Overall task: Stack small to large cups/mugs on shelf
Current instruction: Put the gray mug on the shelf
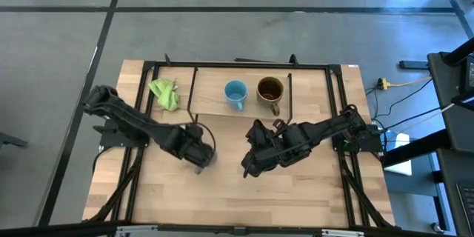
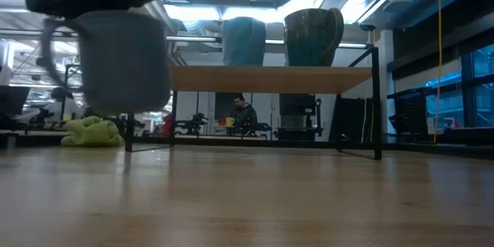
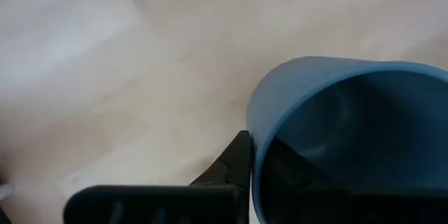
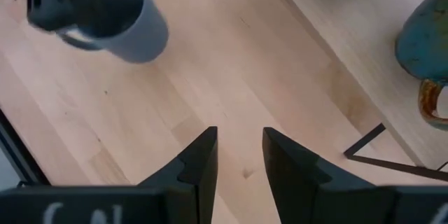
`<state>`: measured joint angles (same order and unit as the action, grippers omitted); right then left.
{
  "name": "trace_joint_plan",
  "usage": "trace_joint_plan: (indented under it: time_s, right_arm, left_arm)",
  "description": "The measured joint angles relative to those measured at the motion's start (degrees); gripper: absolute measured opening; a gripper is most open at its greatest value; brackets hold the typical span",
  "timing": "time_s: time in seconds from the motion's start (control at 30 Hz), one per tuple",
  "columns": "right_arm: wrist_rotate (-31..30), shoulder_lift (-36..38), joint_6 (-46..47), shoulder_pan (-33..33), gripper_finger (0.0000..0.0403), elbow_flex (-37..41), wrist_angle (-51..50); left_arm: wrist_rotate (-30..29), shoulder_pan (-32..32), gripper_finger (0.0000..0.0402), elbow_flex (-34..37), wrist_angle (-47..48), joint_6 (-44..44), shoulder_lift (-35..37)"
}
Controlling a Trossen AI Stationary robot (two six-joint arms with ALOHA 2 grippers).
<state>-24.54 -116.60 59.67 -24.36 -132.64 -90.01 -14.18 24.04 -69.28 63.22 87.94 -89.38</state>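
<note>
The small grey-blue mug [image 2: 123, 62] hangs above the bare tabletop at centre left, with my left gripper [image 1: 198, 155] shut on it from above. The right wrist view shows this mug [image 4: 136, 31] too. The sky-blue mug [image 1: 235, 94] and the brown-olive mug [image 1: 270, 92] stand side by side on their bases on the low wooden shelf [image 1: 211, 104] at the far side. My right gripper [image 1: 248, 167] hovers open over the table's middle, nothing between its fingers [image 4: 199, 161]. My left gripper holds the mug by its rim wall [image 3: 260, 140], one finger [image 3: 234, 168] outside the wall and the other seemingly inside the hollow. It comes from above, pointing steeply down. The mug hangs roughly upright below it, clear of the table, with its handle [image 2: 50, 46] sticking out sideways.
A crumpled green cloth [image 1: 164, 93] lies at the shelf's left end. The shelf's thin black wire legs [image 2: 377, 116] stand on the table. Bare wood [image 1: 244, 200] stretches along the near side. A person [image 2: 245, 116] sits in the room beyond the table.
</note>
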Motion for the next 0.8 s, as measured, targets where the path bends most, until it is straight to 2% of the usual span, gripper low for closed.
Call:
trace_joint_plan:
  time_s: [0.2,0.3,0.8]
  right_arm:
    - [0.0,0.0,-0.2,-0.1,0.0116,0.0,0.0]
    - [-0.6,0.0,-0.1,0.0,0.0116,0.0,0.0]
    - [0.4,0.0,1.2,0.0,0.0116,0.0,0.0]
  left_arm:
    - [-0.9,-2.7,0.0029,0.3,0.5,-3.0,2.4]
    - [1.2,-3.2,0.0037,2.2,-1.5,-5.3,1.6]
    - [0.2,-1.9,0.0046,4.1,-1.0,-7.6,2.5]
